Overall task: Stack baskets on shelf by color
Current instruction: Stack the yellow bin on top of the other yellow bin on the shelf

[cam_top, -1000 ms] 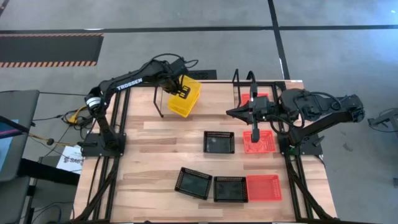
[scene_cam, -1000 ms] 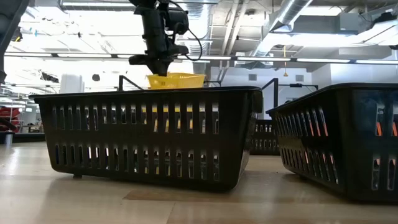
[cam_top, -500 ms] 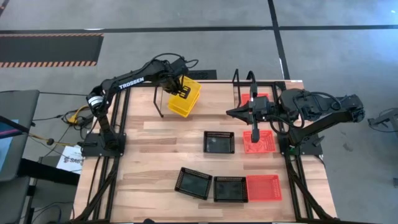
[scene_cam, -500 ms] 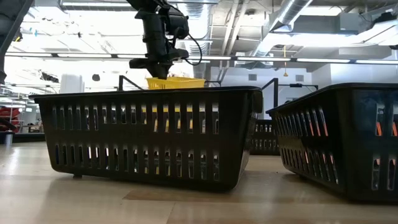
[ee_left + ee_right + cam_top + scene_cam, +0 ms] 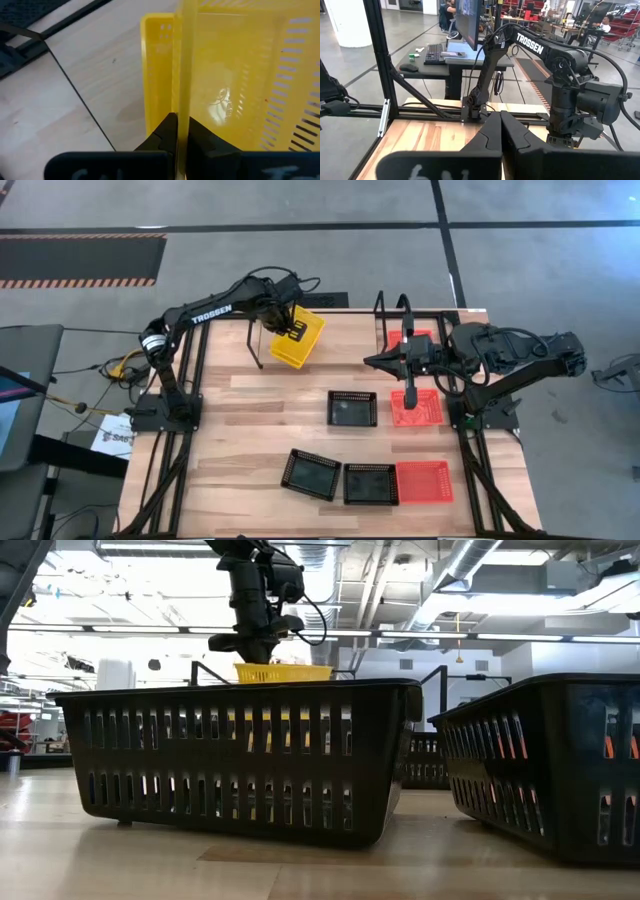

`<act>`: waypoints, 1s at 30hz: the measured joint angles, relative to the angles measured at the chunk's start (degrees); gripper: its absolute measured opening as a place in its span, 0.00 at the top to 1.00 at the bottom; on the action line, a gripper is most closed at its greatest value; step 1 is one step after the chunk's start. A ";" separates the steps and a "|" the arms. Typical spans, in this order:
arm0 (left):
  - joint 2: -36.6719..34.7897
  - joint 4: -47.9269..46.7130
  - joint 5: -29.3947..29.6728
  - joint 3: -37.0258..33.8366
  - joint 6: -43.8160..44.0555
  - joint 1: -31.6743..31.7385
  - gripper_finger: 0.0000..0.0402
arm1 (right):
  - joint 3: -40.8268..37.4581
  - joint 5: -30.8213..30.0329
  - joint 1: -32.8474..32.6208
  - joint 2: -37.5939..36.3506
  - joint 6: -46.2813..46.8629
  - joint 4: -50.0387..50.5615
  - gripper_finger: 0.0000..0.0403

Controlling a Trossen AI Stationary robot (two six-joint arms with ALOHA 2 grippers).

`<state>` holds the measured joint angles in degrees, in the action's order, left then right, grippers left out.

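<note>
My left gripper (image 5: 293,330) is shut on a yellow basket (image 5: 303,348) over the left end of the shelf (image 5: 345,338), beside its black wire hoop (image 5: 255,345). In the low view the basket's rim (image 5: 283,671) shows level behind a black basket; what it rests on is hidden. In the left wrist view a further yellow wall (image 5: 157,75) shows beside the held one; whether it belongs to a second basket I cannot tell. My right gripper (image 5: 368,360) waits shut over the shelf's right part, touching nothing. A red basket (image 5: 420,338) sits at the shelf's right end, partly under that arm. My left gripper pinches the yellow basket's side wall at its rim (image 5: 182,112), one finger inside the basket and one outside. The fingers come from above, pointing down. The basket hangs level below them; whether its bottom touches the shelf I cannot tell.
On the table lie a black basket (image 5: 352,408) and a red one (image 5: 415,408) in the middle, and two black baskets (image 5: 311,474) (image 5: 370,483) and a red one (image 5: 424,480) near the front edge. Bare wood lies on the left half.
The yellow basket, tipped with one side higher a second ago, has come level and sunk a little in the low view. My left gripper has stayed shut on it and has shifted slightly toward the table's far edge.
</note>
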<state>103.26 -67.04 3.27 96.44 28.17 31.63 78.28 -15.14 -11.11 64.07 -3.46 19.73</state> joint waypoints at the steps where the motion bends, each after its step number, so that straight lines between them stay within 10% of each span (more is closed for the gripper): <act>1: 0.00 -0.19 0.00 -0.02 -0.01 -0.03 1.00 | 0.00 0.00 0.00 0.00 0.00 -0.01 0.98; 30: 0.00 -3.16 -1.38 -0.01 0.67 -0.14 1.00 | 0.00 0.02 0.00 0.00 0.42 -0.03 0.98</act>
<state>103.26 -70.19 1.89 96.43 28.84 31.48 78.28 -15.11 -11.11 64.07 -3.05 19.70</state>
